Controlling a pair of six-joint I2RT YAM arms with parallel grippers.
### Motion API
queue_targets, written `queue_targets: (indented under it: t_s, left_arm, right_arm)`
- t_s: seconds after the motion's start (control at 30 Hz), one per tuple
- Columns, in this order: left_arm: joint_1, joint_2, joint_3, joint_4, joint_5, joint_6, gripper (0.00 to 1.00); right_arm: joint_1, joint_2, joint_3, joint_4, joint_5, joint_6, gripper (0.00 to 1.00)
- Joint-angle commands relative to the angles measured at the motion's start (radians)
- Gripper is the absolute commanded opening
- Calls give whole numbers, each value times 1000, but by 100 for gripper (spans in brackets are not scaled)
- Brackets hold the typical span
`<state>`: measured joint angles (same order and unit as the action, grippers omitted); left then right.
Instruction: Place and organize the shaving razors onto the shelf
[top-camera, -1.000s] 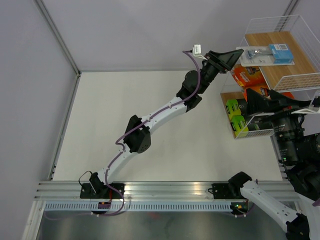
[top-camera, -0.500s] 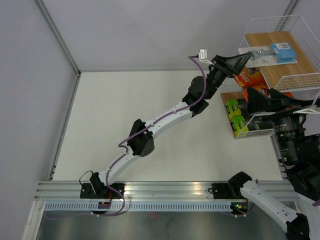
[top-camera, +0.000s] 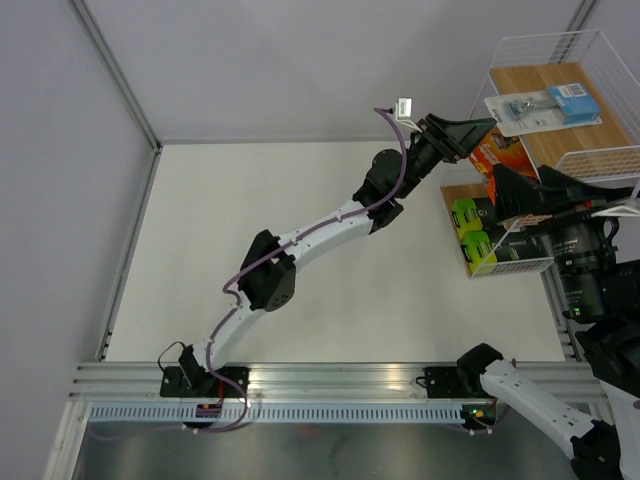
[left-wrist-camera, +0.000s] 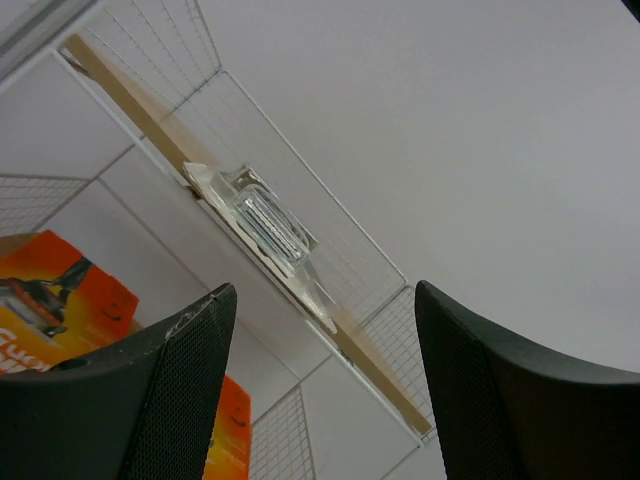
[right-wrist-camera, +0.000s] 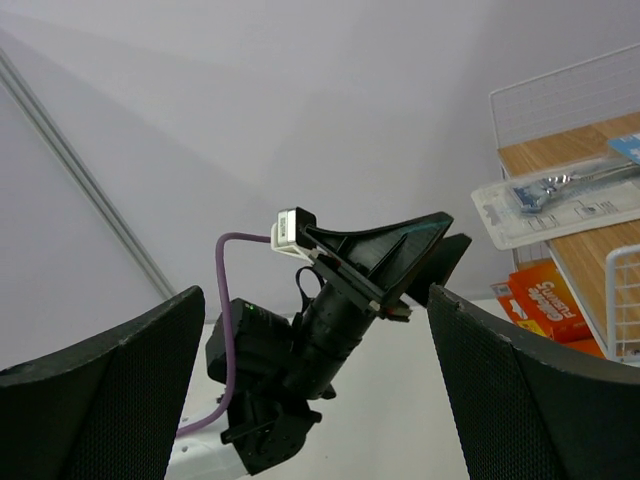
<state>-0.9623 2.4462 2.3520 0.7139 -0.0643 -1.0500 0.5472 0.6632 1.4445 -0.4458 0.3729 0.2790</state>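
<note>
Tabletop (top-camera: 330, 250): white.
Blister pack (top-camera: 545, 105): newly released onto shelf (top-camera: 575, 148) top tier; placement judged done.
Left claw (top-camera: 480, 127): open, empty, withdrawn.
Right claw (top-camera: 512, 193): open, empty.

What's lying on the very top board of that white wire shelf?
Just one clear razor pack with a blue card, lying flat, overhanging the edge of the board. The rest is bare wood. What lies beneath the pack is covered.
</note>
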Motion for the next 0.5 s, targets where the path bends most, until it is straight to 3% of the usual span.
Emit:
queue_targets:
  t_s: [0.0, 0.17, 0.33, 0.47]
  left_arm:
    - [69, -258, -160, 85, 104, 71, 77]
    - [180, -440, -432, -31, 198, 71, 80]
    - [344, -660, -730, -144, 256, 96, 80]
    - [425, -823, -836, -397, 221, 330, 83]
  right_arm:
    - [3, 70, 69, -27, -19, -30, 98]
    - [3, 114, 54, 30, -130, -54, 98]
    - [5, 139, -38, 142, -106, -40, 98]
    - [3, 185, -88, 191, -100, -54, 98]
